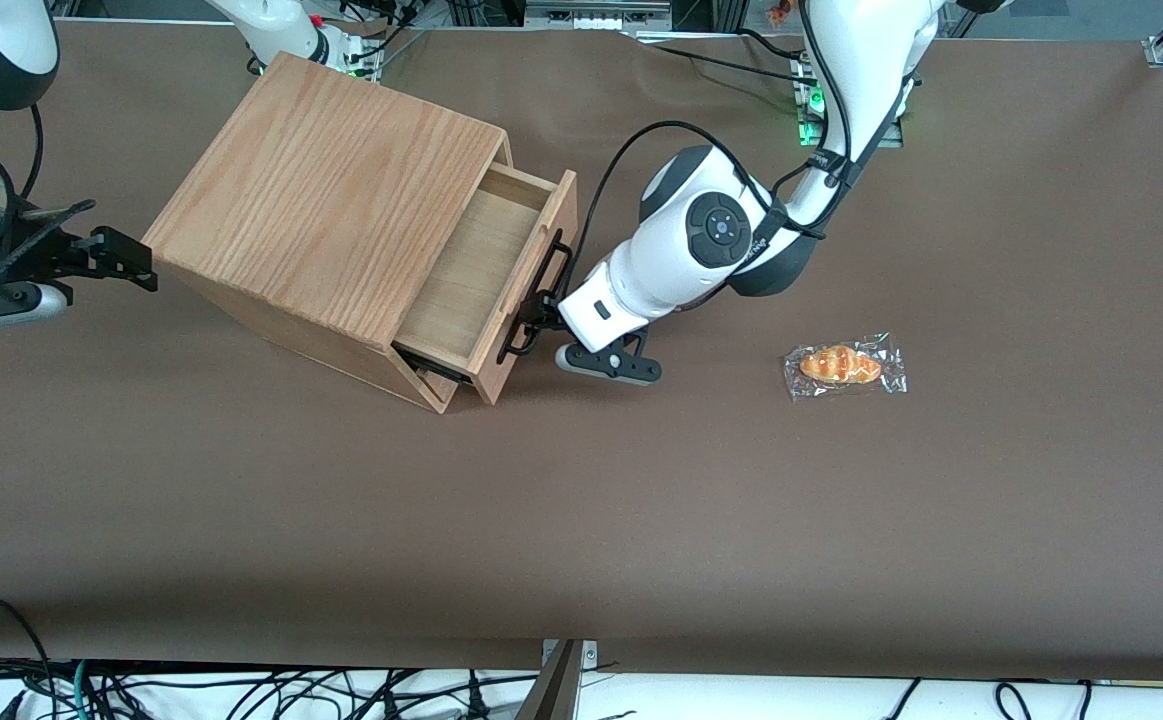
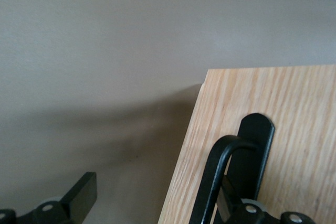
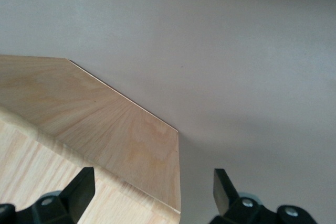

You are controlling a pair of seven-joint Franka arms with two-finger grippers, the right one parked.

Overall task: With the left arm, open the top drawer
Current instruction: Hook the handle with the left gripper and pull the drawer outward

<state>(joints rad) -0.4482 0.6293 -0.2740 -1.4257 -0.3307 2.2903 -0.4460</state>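
Observation:
The oak-grain wooden box [image 1: 331, 210] stands on the brown table. Its drawer [image 1: 476, 270] is pulled partly out, and its bare inside shows. The long black bar handle [image 1: 553, 262] runs along the flat front panel [image 2: 294, 129]. The left arm [image 1: 701, 240] reaches down in front of the drawer. Its black gripper [image 1: 531, 325] is at the handle's end nearer the front camera. In the left wrist view the gripper [image 2: 155, 199] is open. One finger [image 2: 231, 205] sits between the bar [image 2: 212, 182] and the panel. The other finger [image 2: 81, 195] hangs free over the table.
A wrapped bread roll [image 1: 844, 366] lies on the table toward the working arm's end, apart from the arm. The box's drawer [image 1: 429, 372] is partly open. Cables hang off the table's near edge [image 1: 341, 690].

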